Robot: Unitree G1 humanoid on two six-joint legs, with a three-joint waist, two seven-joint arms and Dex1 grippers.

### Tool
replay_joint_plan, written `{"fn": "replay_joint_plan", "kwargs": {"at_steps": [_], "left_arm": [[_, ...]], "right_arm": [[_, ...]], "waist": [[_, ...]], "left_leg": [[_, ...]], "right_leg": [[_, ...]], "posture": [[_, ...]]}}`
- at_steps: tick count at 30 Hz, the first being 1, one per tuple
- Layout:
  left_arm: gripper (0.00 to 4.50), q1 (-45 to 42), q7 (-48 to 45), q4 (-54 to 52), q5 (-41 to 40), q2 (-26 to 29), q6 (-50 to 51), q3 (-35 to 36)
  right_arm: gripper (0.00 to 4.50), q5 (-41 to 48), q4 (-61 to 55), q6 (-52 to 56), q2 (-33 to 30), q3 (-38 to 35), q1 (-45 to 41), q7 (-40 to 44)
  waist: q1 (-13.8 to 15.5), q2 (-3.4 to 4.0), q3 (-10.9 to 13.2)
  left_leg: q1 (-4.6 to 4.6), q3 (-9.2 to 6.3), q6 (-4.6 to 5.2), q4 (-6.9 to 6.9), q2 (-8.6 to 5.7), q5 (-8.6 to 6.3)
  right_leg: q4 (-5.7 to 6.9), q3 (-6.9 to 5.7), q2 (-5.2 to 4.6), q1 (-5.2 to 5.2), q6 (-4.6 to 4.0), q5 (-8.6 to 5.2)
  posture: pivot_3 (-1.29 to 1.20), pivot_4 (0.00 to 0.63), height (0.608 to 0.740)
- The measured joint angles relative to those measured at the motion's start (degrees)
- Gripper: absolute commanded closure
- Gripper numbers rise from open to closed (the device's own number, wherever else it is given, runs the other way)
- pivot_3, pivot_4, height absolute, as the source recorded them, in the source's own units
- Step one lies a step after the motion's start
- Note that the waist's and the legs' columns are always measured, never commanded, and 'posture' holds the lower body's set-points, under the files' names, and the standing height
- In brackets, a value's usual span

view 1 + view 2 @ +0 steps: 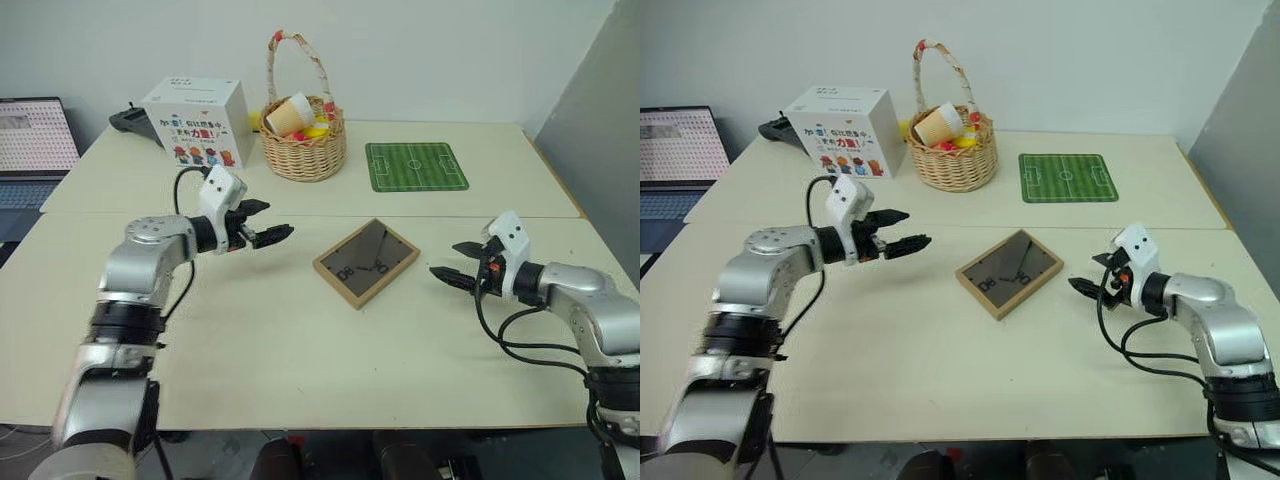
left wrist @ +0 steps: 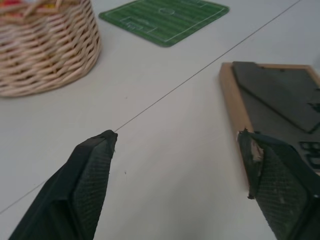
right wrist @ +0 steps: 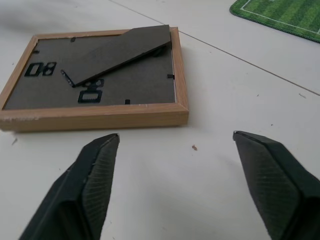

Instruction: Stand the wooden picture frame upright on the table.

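Observation:
The wooden picture frame [image 1: 366, 262] lies flat and face down on the cream table [image 1: 300, 360], near its middle, turned diagonally. Its dark back faces up with the black stand [image 3: 116, 53] partly lifted. My left gripper [image 1: 266, 224] hovers open to the left of the frame, a short gap away, its fingers empty. On the frame's right side my right gripper [image 1: 456, 262] is open too and points at the frame's near edge [image 3: 95, 117] without touching it.
A wicker basket [image 1: 303, 140] with a paper cup and small toys stands at the back, with a white printed box [image 1: 197, 122] to its left. A green soccer-field mat [image 1: 415, 166] lies at the back right. A laptop [image 1: 33, 150] sits beyond the far left edge.

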Motion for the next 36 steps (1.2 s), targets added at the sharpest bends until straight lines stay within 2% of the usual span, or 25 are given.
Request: {"fn": "replay_joint_plan", "kwargs": {"at_steps": [6, 7, 12, 13, 16, 23, 26, 33, 36], "left_arm": [[2.38, -6.75, 2.91, 13.37, 4.11, -7.34, -5.29, -2.04], [2.63, -8.95, 2.87, 16.61, 4.96, -8.93, -6.94, -2.47], [3.63, -11.68, 1.14, 24.19, 7.64, -12.39, -11.42, -4.46], [3.86, -12.11, 0.41, 26.42, 8.16, -13.45, -12.54, -4.87], [4.43, -12.60, -0.45, 30.39, 9.26, -15.05, -14.57, -5.27], [4.43, -12.40, -0.95, 31.54, 11.46, -16.94, -15.93, -5.82], [4.43, -9.08, -1.82, 25.31, 11.38, -16.06, -13.70, -5.65], [4.43, 4.28, -2.72, 0.45, 9.99, -12.03, -1.90, -5.59], [4.43, 10.10, -0.36, -9.74, 9.92, -11.52, 2.46, -5.60]], "right_arm": [[2.89, -0.57, -7.40, 6.05, 6.01, -0.20, 2.80, -10.51], [3.27, -1.42, -7.97, 6.68, 6.84, 0.31, 3.10, -12.53], [4.40, -3.08, -8.12, 8.07, 9.89, 3.66, 3.65, -16.32], [4.50, -3.18, -8.11, 8.27, 10.81, 4.64, 3.65, -17.01], [4.50, -3.14, -7.69, 8.80, 12.52, 5.98, 3.44, -18.05], [4.50, -4.93, -0.93, 7.94, 16.50, 10.21, -0.81, -18.78], [4.50, -5.82, 2.42, 6.90, 17.45, 10.50, -3.25, -19.16], [4.50, -7.49, 4.61, 5.12, 16.97, 11.57, -4.69, -18.08], [4.50, -9.53, 4.33, 2.78, 13.87, 15.04, -4.71, -15.76]], "waist": [[0.46, -0.01, 0.00], [0.57, -0.01, 0.00], [0.47, -0.02, -0.01], [0.47, -0.02, -0.01], [0.46, -0.02, -0.01], [0.43, -0.02, -0.01], [0.11, -0.02, -0.01], [-0.15, -0.01, -0.01], [-0.23, -0.01, -0.02]], "left_leg": [[-0.09, 0.02, 0.00, 0.01, -0.04, 0.00], [-0.09, 0.01, 0.00, 0.01, -0.07, 0.00], [-0.06, 0.01, 0.00, -0.02, -0.10, 0.00], [-0.07, 0.00, 0.00, -0.02, -0.10, 0.00], [-0.08, 0.00, 0.00, -0.02, -0.10, 0.00], [-0.08, -0.01, 0.01, -0.01, -0.10, 0.00], [-0.06, 0.00, -0.03, -0.03, -0.06, 0.02], [-0.05, -0.01, -0.18, -0.02, 0.03, 0.10], [-0.02, -0.06, -0.13, -0.02, 0.02, 0.07]], "right_leg": [[0.00, -0.01, 0.00, -0.08, 0.00, 0.00], [-0.01, -0.02, 0.01, -0.07, 0.00, 0.00], [0.00, 0.04, 0.04, -0.09, 0.00, 0.00], [0.00, 0.03, 0.05, -0.09, 0.00, 0.00], [-0.01, 0.03, 0.06, -0.10, 0.00, 0.00], [0.01, 0.04, 0.06, -0.10, 0.00, 0.00], [0.03, 0.04, 0.06, -0.10, 0.00, 0.00], [0.04, 0.02, 0.05, -0.10, 0.00, 0.00], [0.04, 0.07, 0.04, -0.07, 0.00, 0.00]], "posture": [[0.00, 0.150, 0.740], [0.00, 0.150, 0.740], [0.00, 0.150, 0.740], [0.00, 0.150, 0.740], [0.00, 0.150, 0.740], [0.00, 0.150, 0.740], [0.00, 0.150, 0.740], [0.00, 0.150, 0.740], [0.00, 0.150, 0.740]]}}
